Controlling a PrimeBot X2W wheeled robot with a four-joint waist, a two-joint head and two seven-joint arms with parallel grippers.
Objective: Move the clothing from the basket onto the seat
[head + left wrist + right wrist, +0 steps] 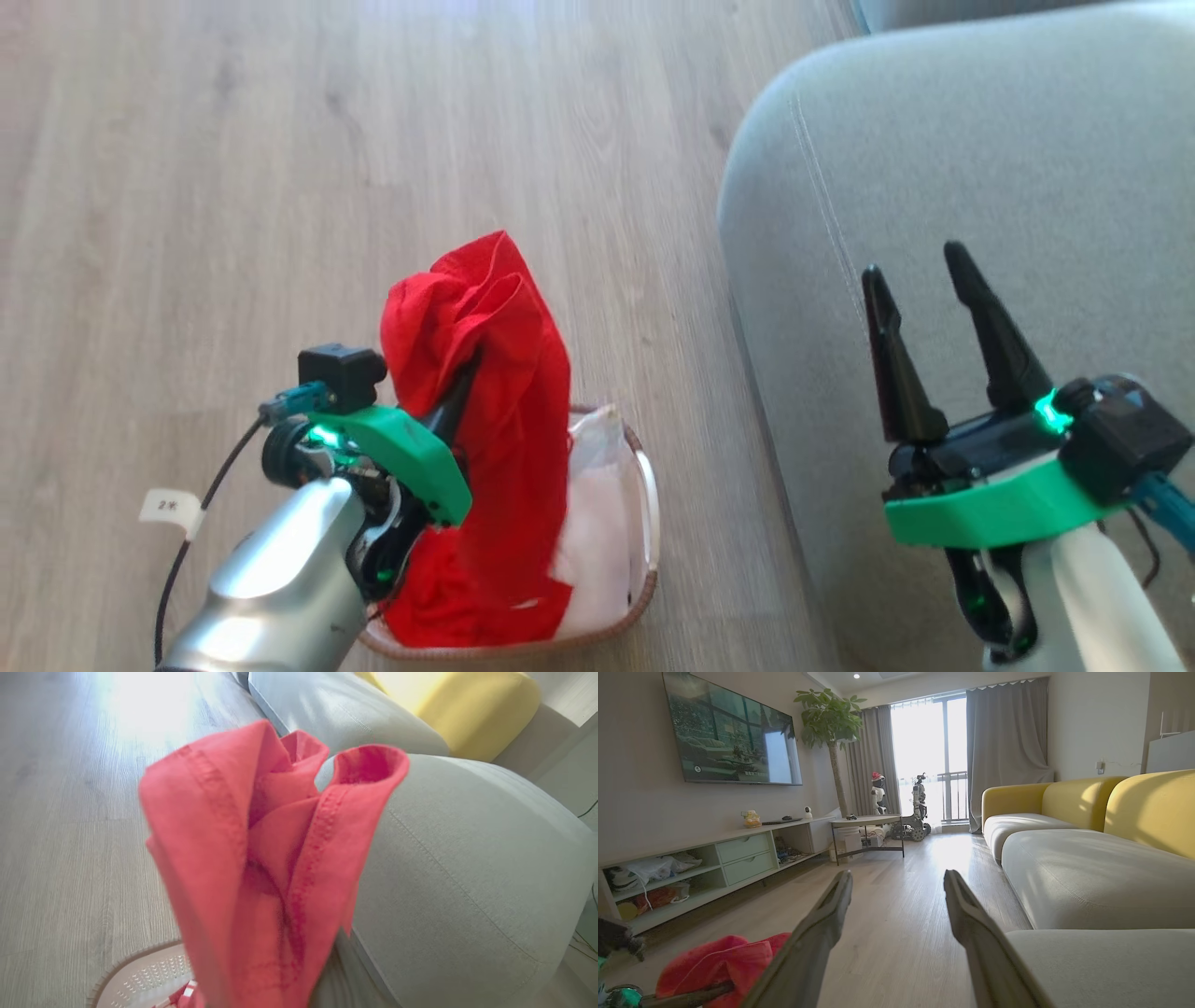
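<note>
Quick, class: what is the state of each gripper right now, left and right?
Left gripper: closed on the clothing, which hangs down into the basket.
Right gripper: open, holding nothing.

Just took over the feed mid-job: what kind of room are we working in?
Most likely a home living room: a yellow-backed sofa, a wall-mounted TV over a low media unit, and wood-look floor.

Clothing (504,373) of soft matt cloth, basket (651,523) of perforated plastic, seat (980,140) of stitched fabric, wood-grain floor (280,140).
</note>
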